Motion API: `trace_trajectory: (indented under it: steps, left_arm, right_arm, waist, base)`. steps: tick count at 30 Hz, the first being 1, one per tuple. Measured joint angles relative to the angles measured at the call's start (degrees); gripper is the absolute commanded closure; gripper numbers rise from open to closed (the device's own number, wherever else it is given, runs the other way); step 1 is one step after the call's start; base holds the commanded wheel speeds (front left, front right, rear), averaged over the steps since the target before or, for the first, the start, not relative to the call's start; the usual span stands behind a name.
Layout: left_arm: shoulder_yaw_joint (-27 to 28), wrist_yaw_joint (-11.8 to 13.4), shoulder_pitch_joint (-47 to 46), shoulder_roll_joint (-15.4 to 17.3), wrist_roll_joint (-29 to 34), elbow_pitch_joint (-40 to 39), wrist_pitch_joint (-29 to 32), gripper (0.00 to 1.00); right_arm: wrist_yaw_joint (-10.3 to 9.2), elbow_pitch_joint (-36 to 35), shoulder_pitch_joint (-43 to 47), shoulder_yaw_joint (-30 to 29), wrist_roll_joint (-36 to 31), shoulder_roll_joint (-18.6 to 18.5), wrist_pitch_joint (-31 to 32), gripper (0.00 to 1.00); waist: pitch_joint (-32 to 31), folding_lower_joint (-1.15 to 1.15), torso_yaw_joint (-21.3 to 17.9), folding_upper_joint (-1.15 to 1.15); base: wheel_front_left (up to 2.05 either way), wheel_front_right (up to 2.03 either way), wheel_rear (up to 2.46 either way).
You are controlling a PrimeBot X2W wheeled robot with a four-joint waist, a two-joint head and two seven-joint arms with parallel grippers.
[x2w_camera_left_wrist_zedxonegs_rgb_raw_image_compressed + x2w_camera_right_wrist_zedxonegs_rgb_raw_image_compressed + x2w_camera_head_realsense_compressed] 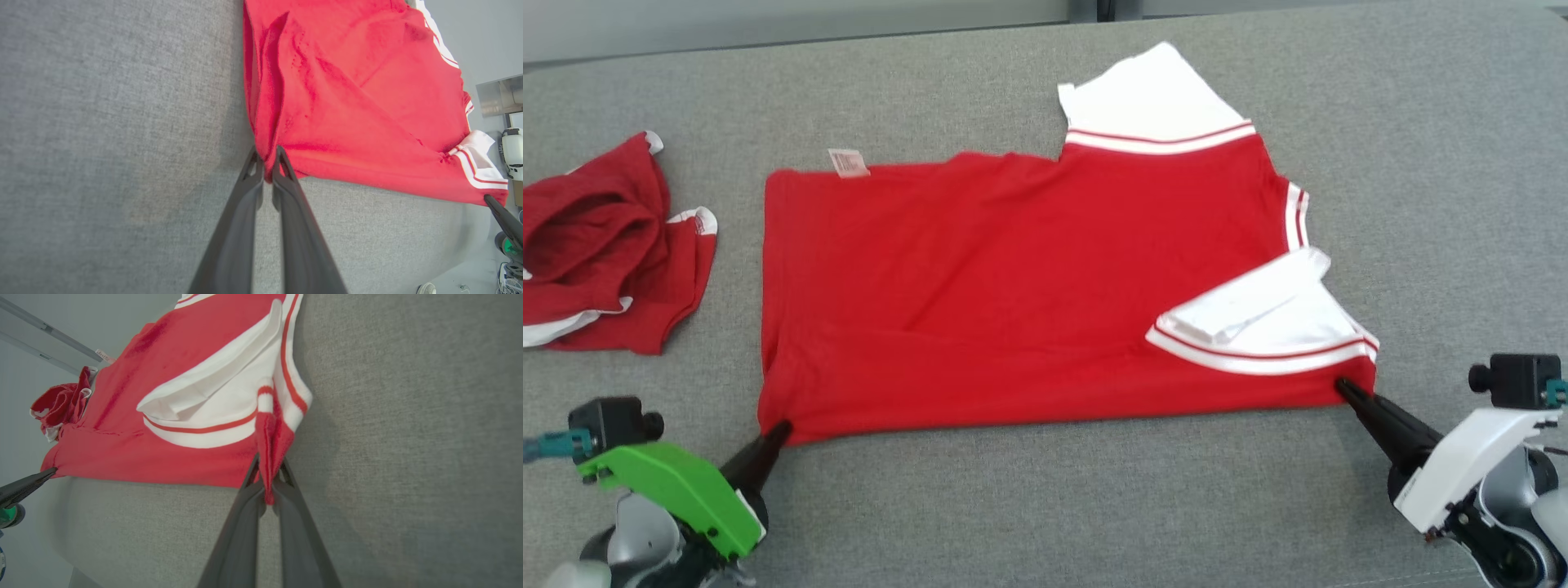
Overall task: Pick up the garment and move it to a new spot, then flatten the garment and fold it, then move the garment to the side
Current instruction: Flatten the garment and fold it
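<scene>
Surface: grey woven fabric surface [1094, 506], coarse and flat.
Garment: red knit shirt with white striped-cuff sleeves [1013, 286], spread nearly flat mid-surface, hem leftward, near sleeve folded over the body, pale label [848, 162] at the far hem.
Left gripper [783, 426]: jaws clenched on the near hem corner.
Right gripper [1342, 385]: jaws clenched on the near right corner, beside the folded sleeve.
Aside: crumpled dark red cloth with white trim [605, 245], far left, apart.

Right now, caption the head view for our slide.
Left gripper and right gripper pinch the red shirt by its near corners.
</scene>
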Motion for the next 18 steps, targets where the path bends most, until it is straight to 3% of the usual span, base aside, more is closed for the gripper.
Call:
trace_trajectory:
  steps: [8, 17, 18]
  left_arm:
    - [0.54, 1.54, 10.56, -1.35, -2.58, -5.81, 0.94, 1.00]
    - [-0.65, 2.22, 11.73, -1.87, -2.91, -8.99, 1.40, 1.00]
    - [-0.82, 2.22, 11.94, -1.87, -2.91, -9.33, 1.44, 1.00]
  right_arm:
    - [-1.35, -3.41, 10.07, -2.45, 2.67, -3.38, 1.07, 1.00]
    - [-1.87, -5.72, 10.68, -1.64, 2.12, -3.52, 1.60, 1.00]
    - [-1.87, -6.08, 10.67, -1.42, 1.94, -3.64, 1.85, 0.96]
  waist:
    - [-2.92, 0.00, -1.24, 0.00]
    - [-0.68, 0.00, -1.19, 0.00]
    - [-0.44, 0.00, -1.17, 0.00]
  base:
    - [0.00, 0.00, 0.00]
    - [0.00, 0.00, 0.00]
    - [0.00, 0.00, 0.00]
